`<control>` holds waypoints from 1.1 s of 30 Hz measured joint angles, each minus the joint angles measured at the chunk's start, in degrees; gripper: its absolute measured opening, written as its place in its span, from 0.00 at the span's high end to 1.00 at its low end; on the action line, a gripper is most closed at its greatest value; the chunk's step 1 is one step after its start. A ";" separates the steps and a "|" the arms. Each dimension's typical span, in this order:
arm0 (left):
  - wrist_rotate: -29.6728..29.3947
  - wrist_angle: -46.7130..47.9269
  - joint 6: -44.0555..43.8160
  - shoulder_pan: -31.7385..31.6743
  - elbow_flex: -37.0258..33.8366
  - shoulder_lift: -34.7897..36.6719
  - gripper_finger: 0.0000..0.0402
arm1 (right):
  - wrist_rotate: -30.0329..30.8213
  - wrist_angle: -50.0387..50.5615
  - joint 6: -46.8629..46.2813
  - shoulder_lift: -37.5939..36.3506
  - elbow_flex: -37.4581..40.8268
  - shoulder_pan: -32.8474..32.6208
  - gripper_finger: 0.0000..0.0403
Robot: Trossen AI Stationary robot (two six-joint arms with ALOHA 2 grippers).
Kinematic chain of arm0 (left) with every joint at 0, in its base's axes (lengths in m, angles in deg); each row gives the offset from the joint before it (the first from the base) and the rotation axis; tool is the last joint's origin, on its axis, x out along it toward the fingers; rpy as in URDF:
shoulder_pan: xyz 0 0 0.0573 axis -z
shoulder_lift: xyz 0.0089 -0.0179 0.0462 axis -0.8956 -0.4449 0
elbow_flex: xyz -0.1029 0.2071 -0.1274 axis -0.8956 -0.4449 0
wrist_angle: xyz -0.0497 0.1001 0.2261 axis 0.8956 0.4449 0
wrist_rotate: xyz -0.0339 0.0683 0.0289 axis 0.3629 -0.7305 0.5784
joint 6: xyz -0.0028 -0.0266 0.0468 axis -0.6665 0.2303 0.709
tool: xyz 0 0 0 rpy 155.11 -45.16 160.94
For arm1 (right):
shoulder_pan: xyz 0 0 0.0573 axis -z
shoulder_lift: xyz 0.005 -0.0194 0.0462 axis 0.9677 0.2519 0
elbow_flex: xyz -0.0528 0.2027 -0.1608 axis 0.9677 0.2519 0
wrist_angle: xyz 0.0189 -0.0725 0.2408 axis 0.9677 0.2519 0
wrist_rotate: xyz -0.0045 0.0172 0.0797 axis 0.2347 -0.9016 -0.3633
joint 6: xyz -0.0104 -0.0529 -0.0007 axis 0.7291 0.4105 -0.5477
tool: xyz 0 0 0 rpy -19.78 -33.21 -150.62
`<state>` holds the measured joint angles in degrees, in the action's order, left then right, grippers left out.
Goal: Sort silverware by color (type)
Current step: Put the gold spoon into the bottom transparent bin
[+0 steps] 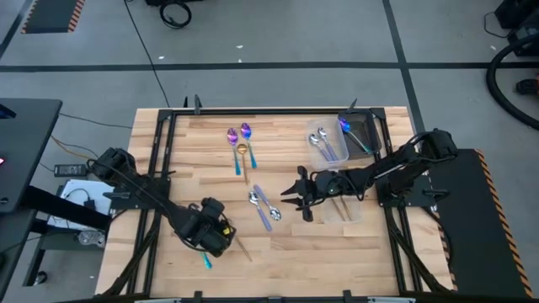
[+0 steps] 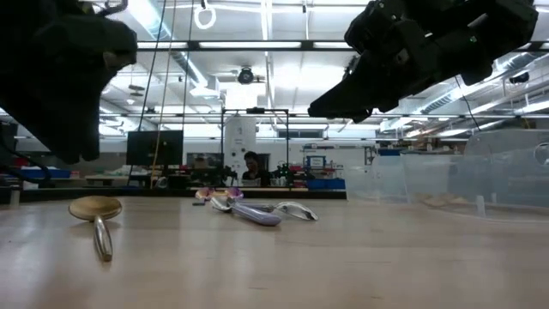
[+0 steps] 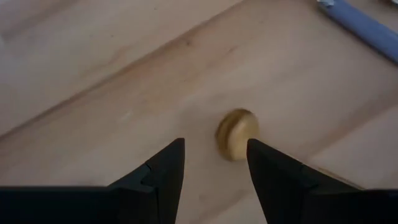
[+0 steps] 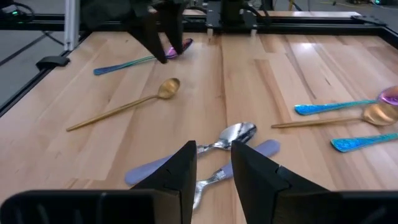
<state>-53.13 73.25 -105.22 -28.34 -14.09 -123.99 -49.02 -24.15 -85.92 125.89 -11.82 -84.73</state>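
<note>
Loose silverware lies flat on the wooden table. A gold spoon [image 1: 241, 246] lies at the near left, its bowl [image 3: 236, 134] just beyond the fingertips of my open left gripper [image 3: 214, 146], which points down over it without touching. A purple spoon with a teal handle [image 4: 124, 64] lies beside it, its bowl partly behind that gripper. Two silver spoons [image 4: 233, 134] with a lavender handle [image 4: 149, 169] lie mid-table below my open right gripper [image 4: 213, 152], which hovers clear of them. Two purple spoons [image 1: 238, 134] and a gold one [image 1: 242, 152] lie farther back.
Containers stand at the far right: a clear one [image 1: 328, 145] holds silver spoons, a dark one a purple spoon. A dark frame [image 1: 160, 160] runs along the table's sides. Bare wood lies along the near edge [image 1: 337, 261].
</note>
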 joint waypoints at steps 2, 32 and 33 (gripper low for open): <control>0.01 0.41 0.85 -0.55 -0.04 -0.94 0.55 | -0.14 -0.07 0.45 0.00 0.00 -0.11 0.73; -6.78 -12.95 7.63 -0.31 -14.62 8.31 0.77 | -2.21 -1.18 0.26 0.00 -0.02 -0.74 0.73; -7.23 -13.56 7.67 -0.09 -15.24 9.19 0.77 | -2.21 -1.19 0.27 0.00 -0.02 -0.74 0.73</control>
<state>-60.36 59.69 -97.55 -28.43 -29.32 -114.79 -51.23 -25.34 -85.65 125.89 -11.84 -85.47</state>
